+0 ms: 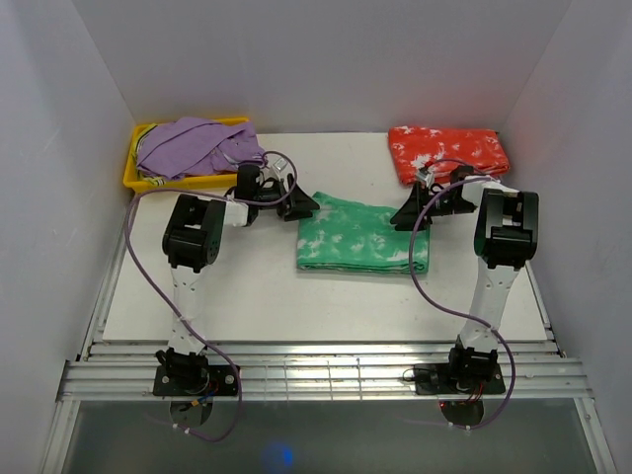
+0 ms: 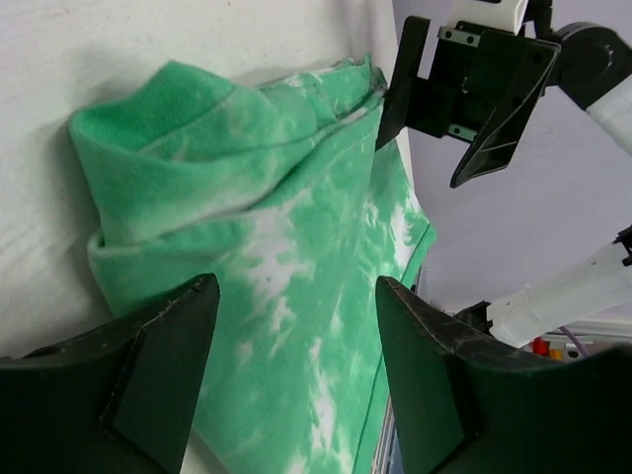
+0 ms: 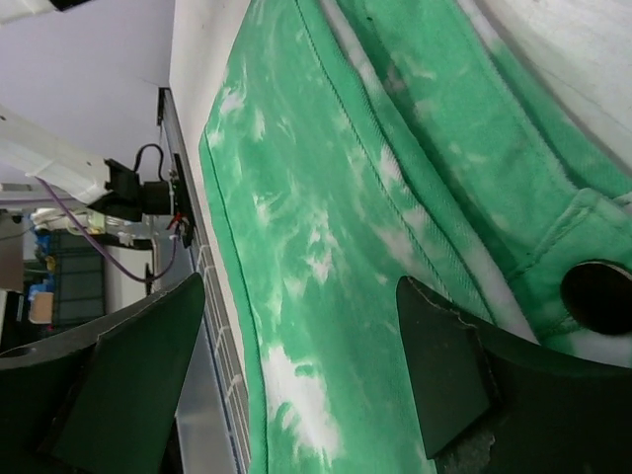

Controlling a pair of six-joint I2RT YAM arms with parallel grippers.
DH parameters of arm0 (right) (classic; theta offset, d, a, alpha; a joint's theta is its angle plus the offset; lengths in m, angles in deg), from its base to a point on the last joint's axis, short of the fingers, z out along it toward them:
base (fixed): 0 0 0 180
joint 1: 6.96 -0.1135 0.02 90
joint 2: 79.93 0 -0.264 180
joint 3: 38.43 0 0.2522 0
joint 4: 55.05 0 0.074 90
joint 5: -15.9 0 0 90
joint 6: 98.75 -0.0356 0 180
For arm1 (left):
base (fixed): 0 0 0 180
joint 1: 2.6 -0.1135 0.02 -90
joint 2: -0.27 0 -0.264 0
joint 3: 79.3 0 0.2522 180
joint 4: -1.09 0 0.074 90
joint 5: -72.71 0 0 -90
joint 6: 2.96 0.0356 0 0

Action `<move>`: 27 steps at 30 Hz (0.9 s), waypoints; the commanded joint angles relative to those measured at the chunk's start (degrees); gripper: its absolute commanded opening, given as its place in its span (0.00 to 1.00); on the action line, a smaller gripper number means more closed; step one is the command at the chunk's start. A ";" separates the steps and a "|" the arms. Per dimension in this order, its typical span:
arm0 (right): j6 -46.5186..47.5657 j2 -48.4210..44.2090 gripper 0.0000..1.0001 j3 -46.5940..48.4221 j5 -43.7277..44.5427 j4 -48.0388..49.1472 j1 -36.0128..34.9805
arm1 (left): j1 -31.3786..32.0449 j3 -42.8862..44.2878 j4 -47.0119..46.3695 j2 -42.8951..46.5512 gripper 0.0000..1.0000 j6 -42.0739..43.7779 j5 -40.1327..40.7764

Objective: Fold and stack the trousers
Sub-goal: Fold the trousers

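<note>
The green trousers (image 1: 363, 235) lie folded into a rectangle at the middle of the white table (image 1: 197, 296), between the two grippers. The left gripper (image 1: 301, 204) is at the cloth's far left corner, its jaws spread wide and empty. The right gripper (image 1: 404, 214) is at the far right corner, also wide open with nothing in it. The red-orange trousers (image 1: 449, 153) lie folded at the table's far right. A purple garment (image 1: 197, 146) fills the yellow bin (image 1: 129, 176) at the far left.
</note>
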 commanded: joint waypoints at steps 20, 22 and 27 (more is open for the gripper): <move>13.61 -12.02 0.65 -25.57 9.44 -3.13 2.27 | 5.53 -23.59 12.52 21.94 0.72 15.14 -0.67; 11.68 -12.54 0.65 -24.08 10.06 -2.68 2.89 | 5.53 -23.24 12.52 20.52 0.71 15.48 0.03; 10.52 -21.32 0.66 -18.28 12.43 -5.48 2.89 | 6.32 -19.73 19.17 25.58 0.76 26.58 2.30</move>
